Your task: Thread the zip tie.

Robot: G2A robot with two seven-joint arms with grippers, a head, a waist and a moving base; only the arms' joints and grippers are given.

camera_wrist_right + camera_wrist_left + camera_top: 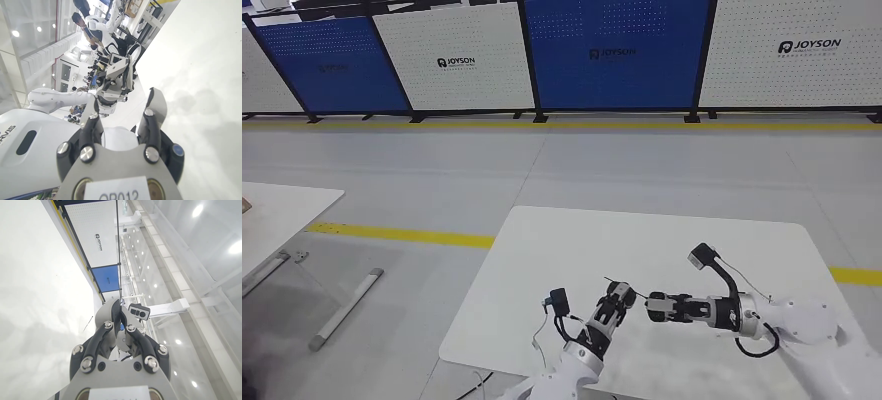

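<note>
Worktop (642, 240) from the top view: over its near part the left claw (621, 292) pinches a thin black zip tie (608, 281); the right claw (652, 304) sits just right of it. Left wrist view: pads (117, 313) pressed together. Right wrist view: that claw's fingers (157, 106) spread wide.

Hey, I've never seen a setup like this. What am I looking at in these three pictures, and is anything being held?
It is a two-armed robot working at a white table. The wide picture comes from a camera above its arms, looking down. The other two come from a camera on each wrist, looking along that arm's own gripper. The left gripper is shut, apparently pinching the zip tie, a thin dark strand sticking out beside its tip over the table. The right gripper is open, holds nothing, and faces the left one from close by.
</note>
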